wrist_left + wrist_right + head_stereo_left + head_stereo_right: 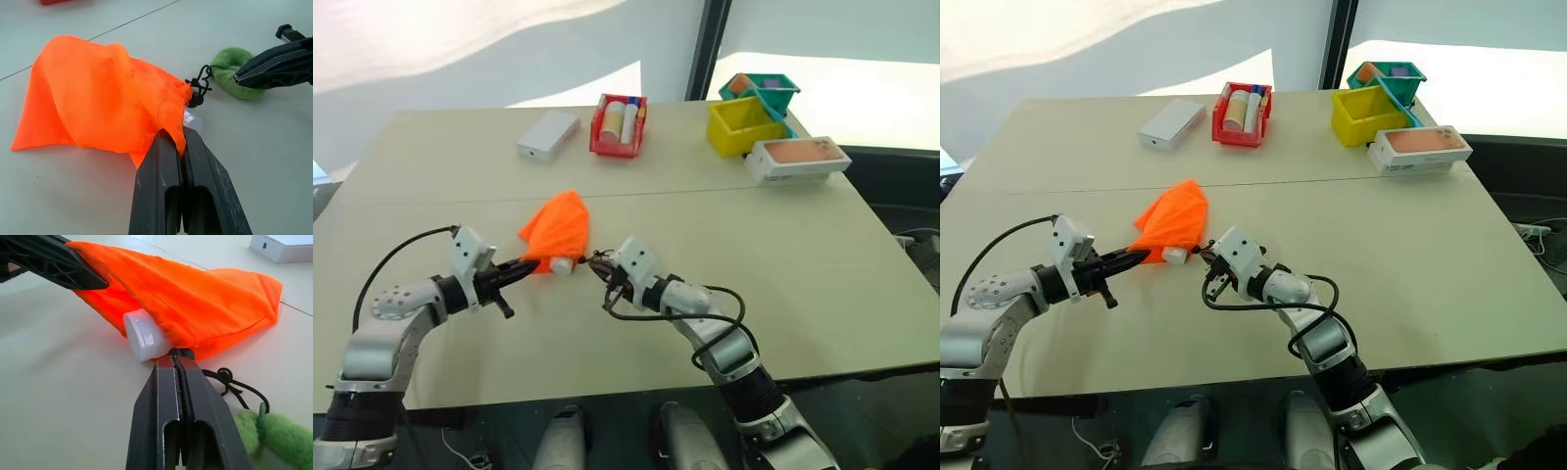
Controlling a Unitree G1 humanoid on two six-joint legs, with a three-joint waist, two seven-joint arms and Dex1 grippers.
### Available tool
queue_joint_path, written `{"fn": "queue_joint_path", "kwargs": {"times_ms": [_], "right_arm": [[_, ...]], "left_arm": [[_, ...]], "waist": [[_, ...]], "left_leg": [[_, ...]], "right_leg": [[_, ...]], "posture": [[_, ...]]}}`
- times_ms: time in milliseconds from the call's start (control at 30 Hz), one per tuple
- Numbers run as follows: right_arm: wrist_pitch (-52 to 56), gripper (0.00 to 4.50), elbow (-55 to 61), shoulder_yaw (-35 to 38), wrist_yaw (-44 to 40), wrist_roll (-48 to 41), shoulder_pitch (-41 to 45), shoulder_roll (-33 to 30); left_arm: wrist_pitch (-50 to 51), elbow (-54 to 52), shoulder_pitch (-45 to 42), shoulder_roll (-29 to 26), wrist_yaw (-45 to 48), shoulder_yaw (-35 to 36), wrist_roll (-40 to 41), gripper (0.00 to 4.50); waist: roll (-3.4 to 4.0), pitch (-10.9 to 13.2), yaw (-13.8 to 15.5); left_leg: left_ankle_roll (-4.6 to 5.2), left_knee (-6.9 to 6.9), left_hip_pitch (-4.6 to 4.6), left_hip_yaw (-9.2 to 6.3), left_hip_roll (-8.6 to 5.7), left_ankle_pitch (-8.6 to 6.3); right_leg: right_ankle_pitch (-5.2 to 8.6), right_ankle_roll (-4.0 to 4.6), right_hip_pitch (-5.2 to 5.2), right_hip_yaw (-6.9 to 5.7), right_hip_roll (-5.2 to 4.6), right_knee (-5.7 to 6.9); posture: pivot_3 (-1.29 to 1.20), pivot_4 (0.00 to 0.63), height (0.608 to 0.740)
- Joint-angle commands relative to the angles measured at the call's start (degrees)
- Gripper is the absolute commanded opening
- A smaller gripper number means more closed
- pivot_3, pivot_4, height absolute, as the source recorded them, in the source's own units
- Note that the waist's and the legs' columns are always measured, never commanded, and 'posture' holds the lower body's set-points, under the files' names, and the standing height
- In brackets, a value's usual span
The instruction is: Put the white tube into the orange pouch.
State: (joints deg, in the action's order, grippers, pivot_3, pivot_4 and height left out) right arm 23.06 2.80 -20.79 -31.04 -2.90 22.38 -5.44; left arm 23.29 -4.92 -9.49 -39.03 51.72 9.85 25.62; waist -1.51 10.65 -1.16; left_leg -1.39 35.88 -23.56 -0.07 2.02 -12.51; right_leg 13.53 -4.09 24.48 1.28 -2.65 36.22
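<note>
Our left hand pinches the orange pouch [195, 303] by its rim, holding the mouth around the white tube [142, 337]; our right hand is shut and empty beside the black drawstring cord.

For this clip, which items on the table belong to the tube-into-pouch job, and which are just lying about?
In the job:
- orange pouch, pinched by the left end effector
- white tube, cap poking from the pouch mouth
- drawstring cord, loose beside the right end effector

Lying about:
- white box
- red basket
- yellow bin
- green bin
</note>
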Motion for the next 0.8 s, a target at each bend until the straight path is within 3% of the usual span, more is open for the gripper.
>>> {"fn": "queue_joint_path", "kwargs": {"times_ms": [33,233,500,800], "right_arm": [[2.2,0.05,3.0,-1.4,-2.5,-1.8,1.5,0.5],[1.4,0.05,-2.6,-3.5,-2.0,-0.5,4.7,4.2],[-4.1,0.05,-18.0,-0.8,8.3,3.4,10.3,11.5],[-10.2,0.05,-24.1,2.2,14.7,4.5,12.9,14.0]], "left_arm": [[-0.8,0.6,-1.7,1.4,0.0,-0.4,0.5,0.00],[0.0,2.9,-4.0,2.3,1.6,-1.0,0.8,0.00],[0.5,1.0,-3.1,1.3,3.4,-2.2,0.4,0.00],[0.2,-1.6,0.3,0.2,4.0,-2.9,-0.1,0.00]], "waist": [[0.00,0.0,0.0],[-0.01,0.0,-0.1],[0.00,0.0,-0.1],[0.00,0.0,-0.2]], "left_leg": [[0.00,0.00,0.00,0.00,0.00,0.00],[0.00,0.02,0.00,-0.02,-0.01,0.00],[0.00,-0.01,-0.01,0.00,0.00,0.00],[0.00,-0.02,-0.01,-0.02,0.01,0.00]], "right_leg": [[0.00,0.00,0.00,0.00,0.00,0.00],[-0.01,0.01,-0.01,-0.01,0.04,0.01],[-0.02,0.01,0.00,-0.01,0.03,0.00],[-0.02,0.02,0.00,0.00,0.00,0.00]], "posture": [[0.00,0.150,0.740],[0.00,0.150,0.740],[0.00,0.150,0.740],[0.00,0.150,0.740]]}}
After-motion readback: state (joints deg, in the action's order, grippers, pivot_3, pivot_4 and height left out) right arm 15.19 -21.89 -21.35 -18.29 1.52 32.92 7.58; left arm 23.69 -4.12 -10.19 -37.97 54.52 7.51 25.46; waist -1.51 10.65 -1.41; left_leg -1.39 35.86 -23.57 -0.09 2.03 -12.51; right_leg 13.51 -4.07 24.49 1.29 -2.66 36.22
